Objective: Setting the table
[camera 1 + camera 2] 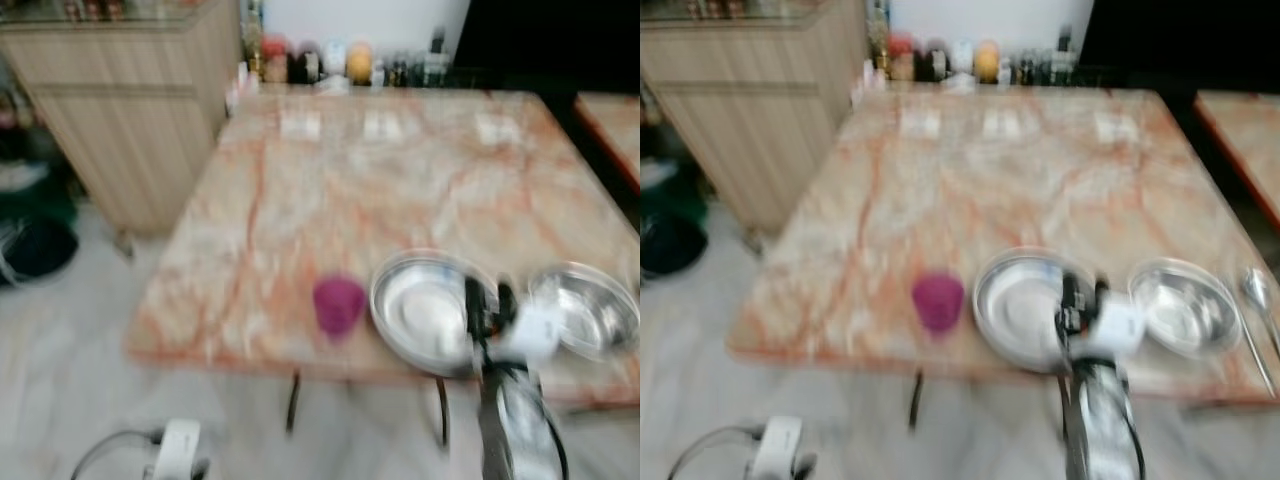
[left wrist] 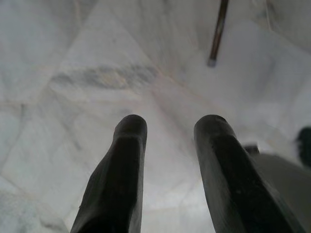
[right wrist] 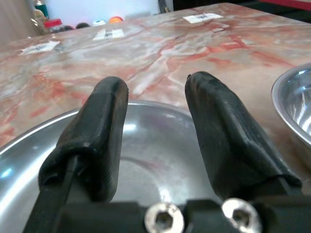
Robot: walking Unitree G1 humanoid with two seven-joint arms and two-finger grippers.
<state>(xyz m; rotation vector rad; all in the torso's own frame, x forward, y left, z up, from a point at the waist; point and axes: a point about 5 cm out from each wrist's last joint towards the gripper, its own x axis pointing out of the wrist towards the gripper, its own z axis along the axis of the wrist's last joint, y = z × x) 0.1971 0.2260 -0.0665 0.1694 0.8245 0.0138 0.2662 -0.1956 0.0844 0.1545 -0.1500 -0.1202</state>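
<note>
While the head views are blurred, the marble bench [image 1: 300,190] shows a purple cup [image 1: 338,305] near its front edge at about 6 o'clock. Just beside it toward 3 o'clock sits a steel plate [image 1: 420,310], then a steel bowl [image 1: 588,308] and a spoon [image 1: 1258,300]. The right hand [image 3: 155,111] hovers over the plate's near rim, fingers parted and holding nothing. The left hand [image 2: 170,145] hangs low over the marble floor [image 2: 73,73], fingers apart. Jars [image 1: 345,62] line the bench's far edge at 12 o'clock.
</note>
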